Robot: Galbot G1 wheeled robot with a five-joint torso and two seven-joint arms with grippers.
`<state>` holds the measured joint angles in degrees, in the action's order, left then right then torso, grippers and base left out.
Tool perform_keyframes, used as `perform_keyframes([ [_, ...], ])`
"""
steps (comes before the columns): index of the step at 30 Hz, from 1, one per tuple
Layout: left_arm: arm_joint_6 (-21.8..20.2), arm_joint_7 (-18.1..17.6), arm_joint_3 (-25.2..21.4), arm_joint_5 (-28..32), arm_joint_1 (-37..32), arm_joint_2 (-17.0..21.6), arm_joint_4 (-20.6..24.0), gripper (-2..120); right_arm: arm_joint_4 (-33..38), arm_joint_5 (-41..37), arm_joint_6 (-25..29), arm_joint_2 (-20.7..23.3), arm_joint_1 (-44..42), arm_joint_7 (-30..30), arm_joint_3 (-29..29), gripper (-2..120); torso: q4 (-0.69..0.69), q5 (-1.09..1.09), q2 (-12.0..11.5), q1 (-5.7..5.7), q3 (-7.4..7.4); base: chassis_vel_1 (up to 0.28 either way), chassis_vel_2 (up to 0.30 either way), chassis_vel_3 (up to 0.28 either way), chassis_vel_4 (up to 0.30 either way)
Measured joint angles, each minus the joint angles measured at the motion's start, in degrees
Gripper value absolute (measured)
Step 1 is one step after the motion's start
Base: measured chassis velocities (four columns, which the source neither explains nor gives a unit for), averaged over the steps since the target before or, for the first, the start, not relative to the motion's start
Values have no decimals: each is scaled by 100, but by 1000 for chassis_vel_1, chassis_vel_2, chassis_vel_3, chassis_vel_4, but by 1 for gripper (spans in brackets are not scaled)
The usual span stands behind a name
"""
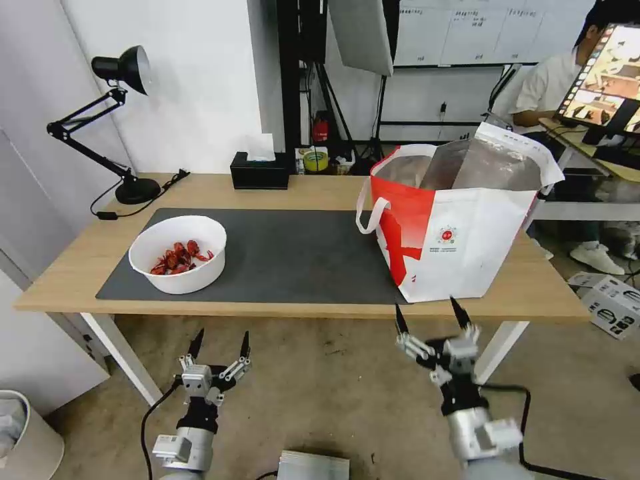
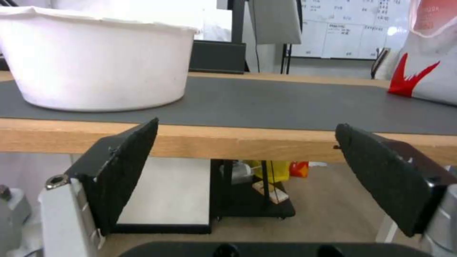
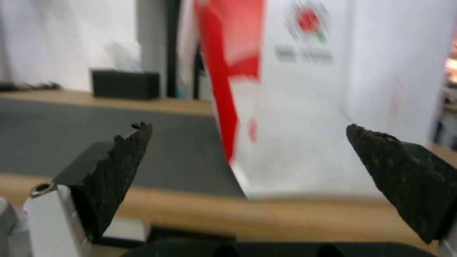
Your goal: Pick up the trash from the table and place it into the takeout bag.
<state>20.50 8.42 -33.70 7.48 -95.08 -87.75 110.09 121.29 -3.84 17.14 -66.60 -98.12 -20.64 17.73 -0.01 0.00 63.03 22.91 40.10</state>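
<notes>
Silver-grey arms, black cables; left hand (image 1: 220, 347), right hand (image 1: 430, 313) with black pointed fingers.

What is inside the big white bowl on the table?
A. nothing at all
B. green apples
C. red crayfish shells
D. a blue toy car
C: the head view shows red shell pieces lying in the bottom of the white bowl that stands on the dark grey mat.
</notes>
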Motion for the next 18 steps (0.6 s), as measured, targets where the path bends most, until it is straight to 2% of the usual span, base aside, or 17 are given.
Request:
perform_keyframes([
  [2, 0, 0, 3, 2, 0, 0, 3, 100, -211, 40, 156, -31, -45, -106, -2, 100, 1, 0, 0, 0, 0, 0, 0, 0, 0],
  [10, 3, 0, 1, 4, -9, -2, 26, 100, -546, 14, 179, -31, 74, -240, -101, 100, 1, 0, 0, 1, 1, 0, 0, 0, 0],
  [18, 5, -4, -20, 9, -23, -11, 34, 100, -506, -108, 94, 27, 135, -239, -88, 100, 1, 0, 0, 1, 1, 0, 0, 0, 0],
])
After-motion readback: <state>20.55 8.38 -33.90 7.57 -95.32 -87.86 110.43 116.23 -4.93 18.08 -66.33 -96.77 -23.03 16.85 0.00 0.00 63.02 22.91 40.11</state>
